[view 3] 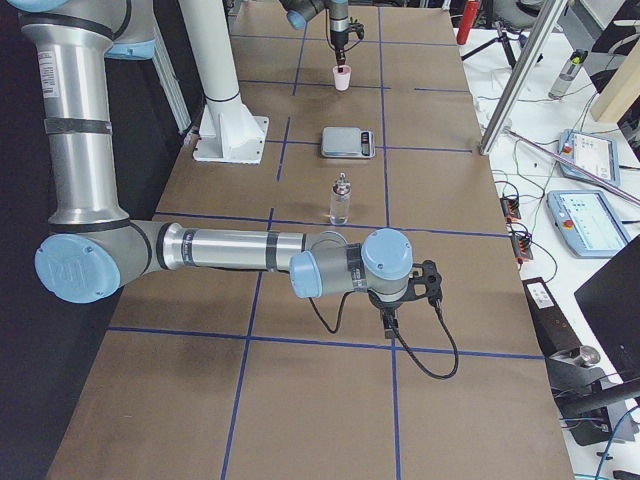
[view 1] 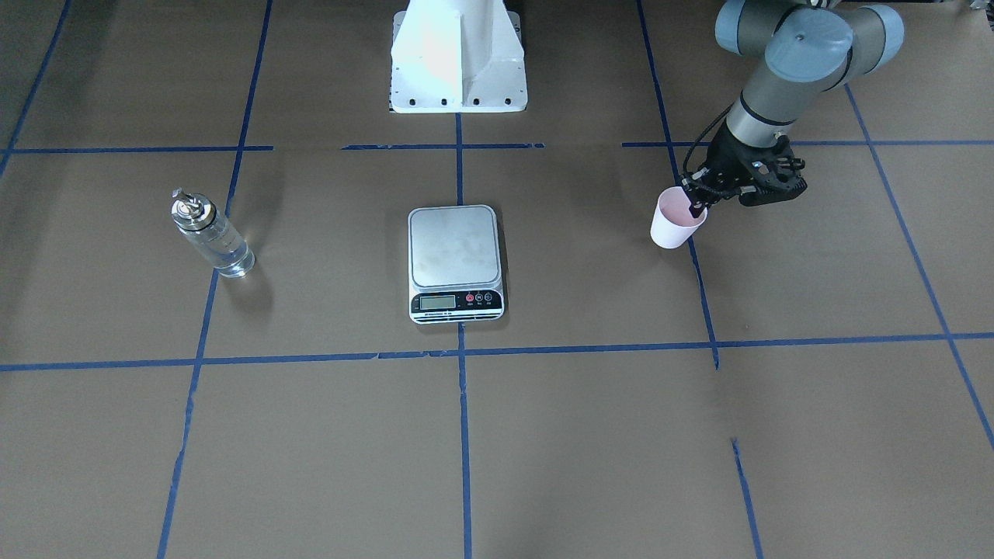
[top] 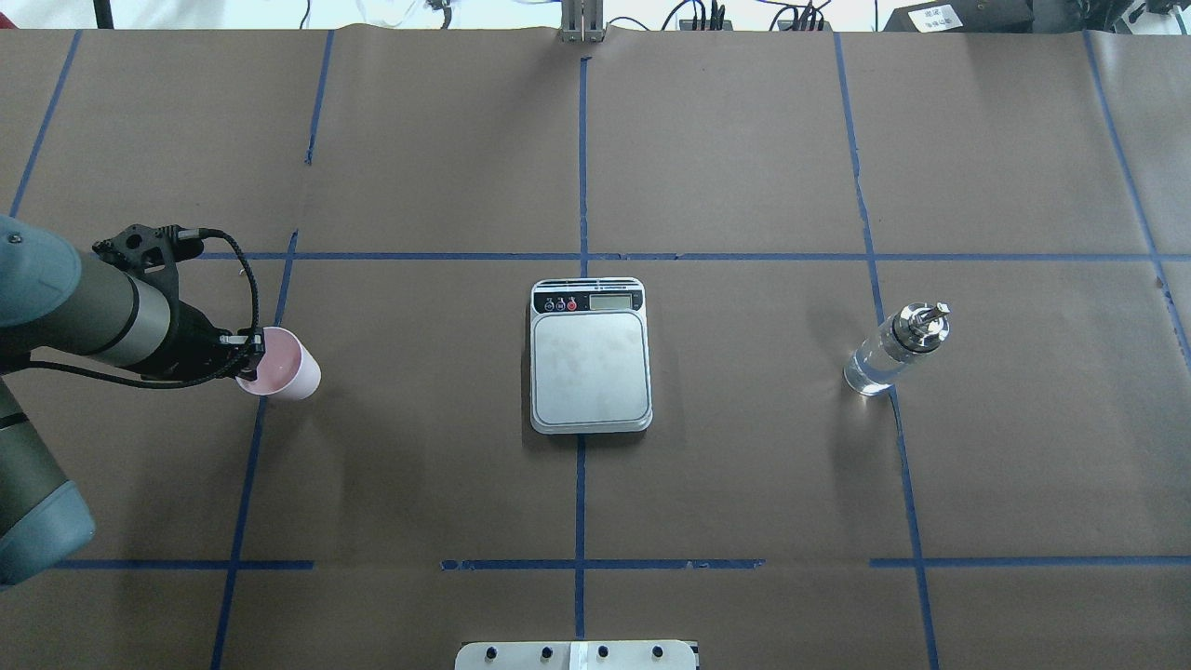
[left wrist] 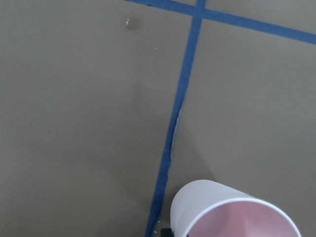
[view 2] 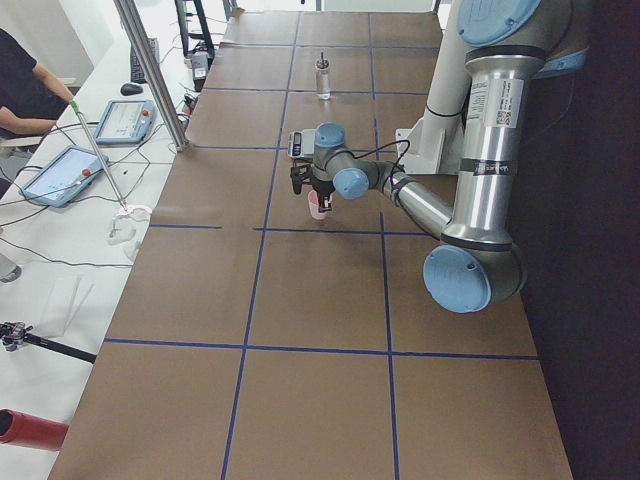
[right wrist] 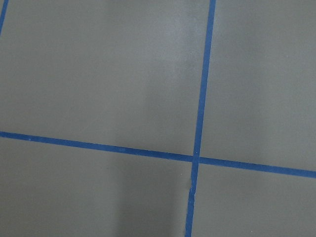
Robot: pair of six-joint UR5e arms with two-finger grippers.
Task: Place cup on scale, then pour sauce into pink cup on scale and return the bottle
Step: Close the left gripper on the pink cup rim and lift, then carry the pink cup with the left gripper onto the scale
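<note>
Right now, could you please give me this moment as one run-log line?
left gripper: pinching cup rim | scale: nothing on it | bottle: upright, ungripped | right gripper: apart from bottle, state unclear

Pale pink tapered paper cup (view 1: 672,227): matt, smooth wall, pinker inside. 
Flat rectangular scale (view 1: 455,247): brushed silver steel platform, dull sheen, faint smudges; black plastic front strip. 
Slim clear glass bottle (view 1: 224,248): glossy, colourless liquid (view 1: 230,258) visible through wall; shiny silver metal spout cap (view 1: 189,208). 
Brown paper table cover (view 1: 590,450): matt, faint creases. 
Blue tape lines (view 1: 463,435): smooth, thin. 
Left gripper (view 1: 695,203): matt black. 
Left arm (view 1: 765,105): satin grey metal tube, blue-grey plastic joint caps. 
White robot base (view 1: 458,62): glossy painted metal.
</note>
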